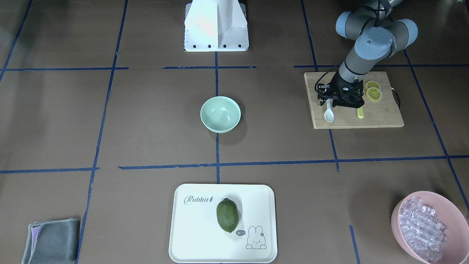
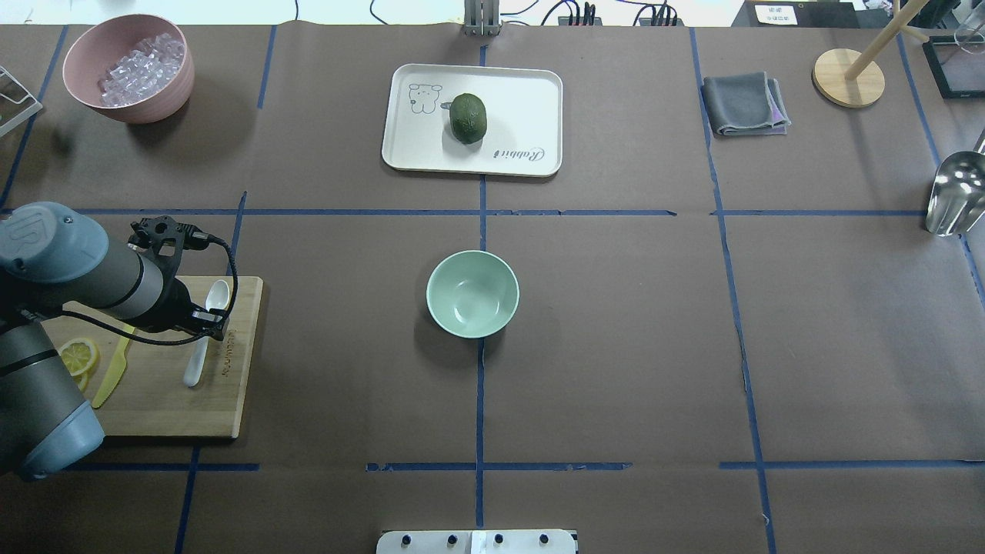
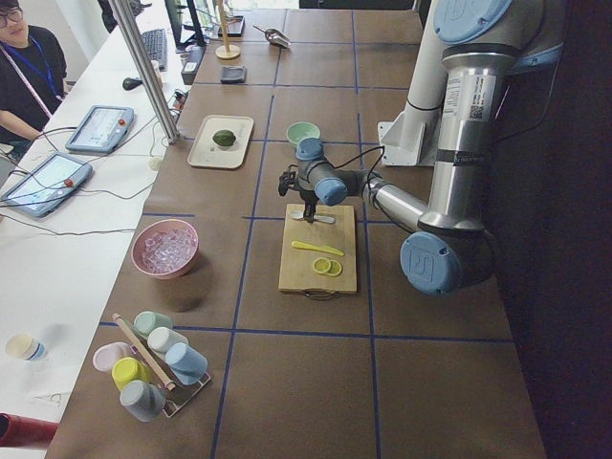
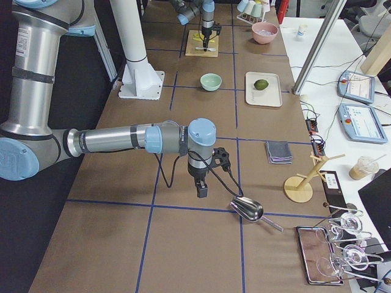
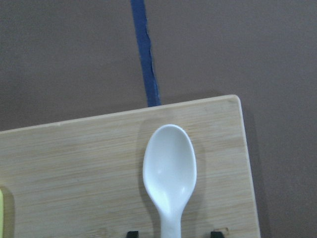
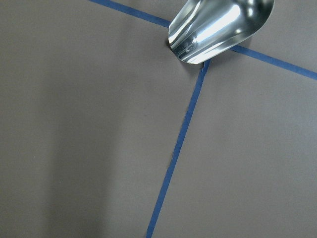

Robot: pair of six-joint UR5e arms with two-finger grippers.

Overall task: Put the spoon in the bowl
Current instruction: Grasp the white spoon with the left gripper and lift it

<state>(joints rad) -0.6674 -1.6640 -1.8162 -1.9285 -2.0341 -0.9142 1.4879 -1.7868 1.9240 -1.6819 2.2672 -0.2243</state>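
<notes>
The white spoon [image 1: 329, 115] lies on a wooden cutting board [image 1: 381, 115] at my left side, scoop pointing away from my base. It shows in the overhead view [image 2: 218, 293] and fills the left wrist view [image 5: 170, 168]. My left gripper [image 5: 173, 233] is open and low over the spoon, one fingertip on each side of the handle; it also shows in the overhead view [image 2: 208, 317]. The mint-green bowl [image 2: 472, 293] stands empty at the table's centre [image 1: 220, 114]. My right gripper [image 4: 201, 190] hovers over bare table at the far right; I cannot tell if it is open or shut.
A yellow knife [image 2: 111, 377] and lemon slices [image 1: 374, 94] share the board. A pink bowl of ice pieces [image 2: 127, 65], a white tray [image 2: 531, 85] with a green fruit, a grey cloth [image 2: 742, 104] and a metal scoop [image 2: 954, 192] stand further out.
</notes>
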